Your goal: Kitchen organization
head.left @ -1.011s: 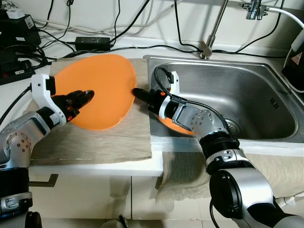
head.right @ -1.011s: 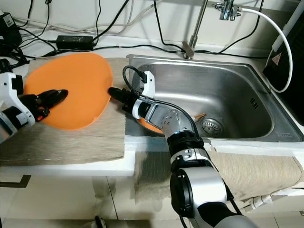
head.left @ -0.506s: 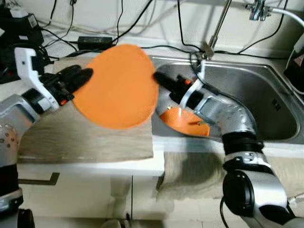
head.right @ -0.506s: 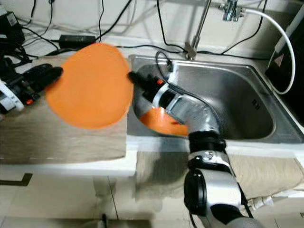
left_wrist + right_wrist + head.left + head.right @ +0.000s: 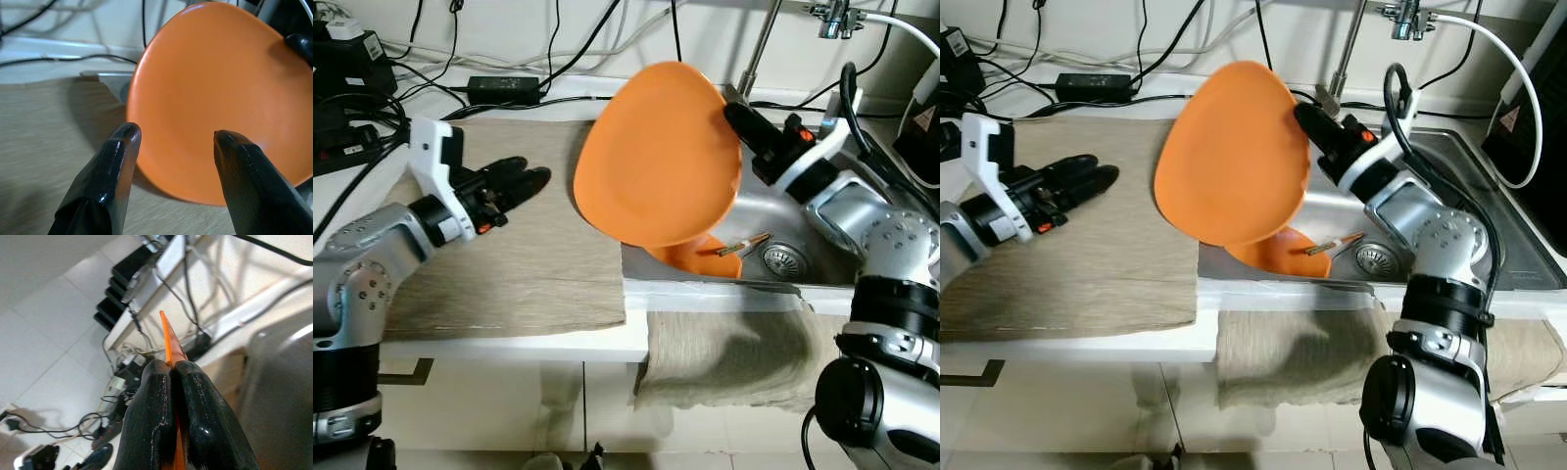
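Observation:
A large orange plate (image 5: 656, 157) hangs tilted on edge above the sink's left rim. My right gripper (image 5: 736, 116) is shut on its far right rim; the right wrist view shows the thin plate edge (image 5: 168, 340) pinched between the black fingers (image 5: 151, 431). My left gripper (image 5: 524, 179) is open and empty, high over the beige mat (image 5: 509, 264), a short way left of the plate. In the left wrist view, the plate (image 5: 220, 88) sits beyond the spread fingers (image 5: 105, 171). A second orange dish (image 5: 690, 257) lies in the sink under the held plate, with a wooden utensil (image 5: 742, 245) on it.
The steel sink (image 5: 773, 211) has a drain (image 5: 786, 258) and a faucet (image 5: 759, 49) behind it. A towel (image 5: 724, 357) hangs over the counter's front edge. Cables and a power adapter (image 5: 504, 85) lie along the back wall; black boxes (image 5: 342, 59) stand far left.
The plate has risen off the mat and travelled right to the sink in my right gripper. My left gripper has let go of its left rim and stays over the mat.

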